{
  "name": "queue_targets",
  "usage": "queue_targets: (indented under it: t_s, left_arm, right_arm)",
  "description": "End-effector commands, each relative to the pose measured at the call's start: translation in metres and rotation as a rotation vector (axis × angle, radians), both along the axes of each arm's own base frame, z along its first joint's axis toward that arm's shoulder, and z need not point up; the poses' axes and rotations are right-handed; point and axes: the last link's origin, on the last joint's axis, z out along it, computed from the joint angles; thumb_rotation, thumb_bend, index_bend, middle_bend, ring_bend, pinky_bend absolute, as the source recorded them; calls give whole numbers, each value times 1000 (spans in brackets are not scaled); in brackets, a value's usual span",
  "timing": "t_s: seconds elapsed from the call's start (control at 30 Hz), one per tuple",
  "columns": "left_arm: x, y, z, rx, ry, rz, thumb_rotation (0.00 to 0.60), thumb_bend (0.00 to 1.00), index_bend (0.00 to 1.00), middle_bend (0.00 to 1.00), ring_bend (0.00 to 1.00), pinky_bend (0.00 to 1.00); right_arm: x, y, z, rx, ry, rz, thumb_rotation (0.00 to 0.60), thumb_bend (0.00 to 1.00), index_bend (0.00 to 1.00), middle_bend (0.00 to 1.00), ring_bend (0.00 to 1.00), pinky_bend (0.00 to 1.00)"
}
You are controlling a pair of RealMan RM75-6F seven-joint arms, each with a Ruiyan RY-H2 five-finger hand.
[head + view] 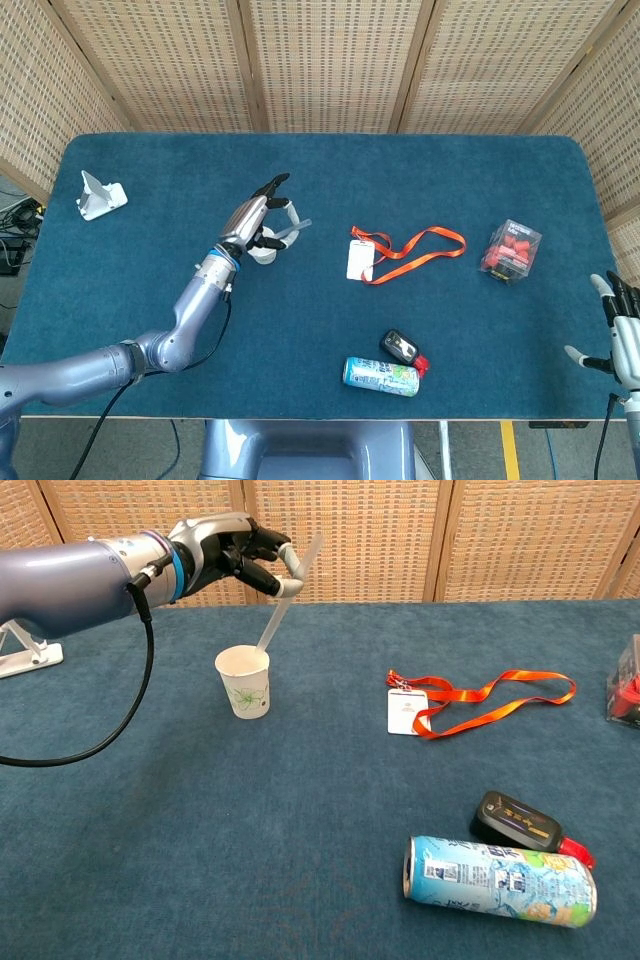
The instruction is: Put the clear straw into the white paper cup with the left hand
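Blue felt table [150, 880], woven wicker panels behind. Left hand [232, 558] is above and just behind the white paper cup [244, 681], fingers curled, pinching the clear straw [286, 598] near its upper part. Straw is tilted, top leaning right, lower tip at the cup mouth, apparently just inside the rim.

Step in hand, as I read it: insertion. Lower along the straw's axis so the tip stays inside the rim, release only once it rests on the far wall; the cup looks light and a sideways push could tip it.

Right hand [622, 338] at the table's right edge, fingers spread, holding nothing.

Badge on orange lanyard [470, 697], drink can [500, 879], black bottle with a red cap, red box [513, 250], white stand [99, 196] are all well apart from the cup. Nothing blocks the path.
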Motion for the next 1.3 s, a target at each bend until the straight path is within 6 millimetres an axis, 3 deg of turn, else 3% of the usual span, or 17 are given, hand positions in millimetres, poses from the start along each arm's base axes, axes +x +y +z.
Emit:
queue_targets:
  t_s: [0.03,0.7,1.03,1.13,1.3]
  left_arm:
    - [-5,0,-1,-1,3,6,600,394,666,0,0,10]
    - [-38,0,-16,-34,-38,60,600,392,665,0,0,5]
    - [-55,3,-20,-47,-47,78,600,380,602,0,0,1]
    - [-59,3,-19,-58,-48,89,600,379,521,0,0,0]
    - [-65,4,-16,-63,-58,103,600,330,214,0,0,0]
  right_arm:
    - [0,0,0,0,0,1,600,41,42,0,0,0]
    - [2,0,-4,9,17,5,600,41,42,0,0,0]
    - [1,-1,-5,10,25,2,600,41,42,0,0,0]
    - [1,-1,-6,10,26,3,600,41,42,0,0,0]
    - [1,-1,-6,9,25,5,600,41,42,0,0,0]
